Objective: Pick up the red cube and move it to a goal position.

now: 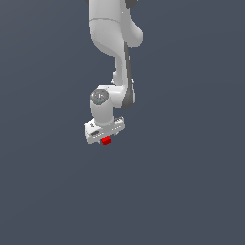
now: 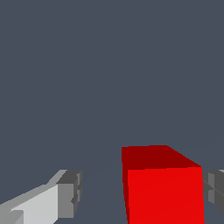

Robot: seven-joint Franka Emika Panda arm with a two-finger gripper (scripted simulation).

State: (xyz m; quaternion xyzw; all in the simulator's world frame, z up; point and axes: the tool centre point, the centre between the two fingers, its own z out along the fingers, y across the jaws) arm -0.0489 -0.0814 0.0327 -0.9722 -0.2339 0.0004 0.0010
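The red cube (image 2: 164, 188) is a small, plain, bright red block. In the wrist view it sits between the two fingers of my gripper (image 2: 141, 194). One grey finger pad (image 2: 70, 194) stands clearly apart from the cube. The other pad (image 2: 214, 190) is at the cube's opposite face. The jaws are open around the cube, not closed on it. In the exterior view the cube (image 1: 106, 140) shows just under the white hand of the gripper (image 1: 105, 139), near the middle of the picture. The fingers are mostly hidden there.
The white arm (image 1: 117, 43) comes down from the top of the exterior view to the hand. Around it there is only a plain dark grey-blue surface (image 1: 191, 191). No goal marker shows in either view.
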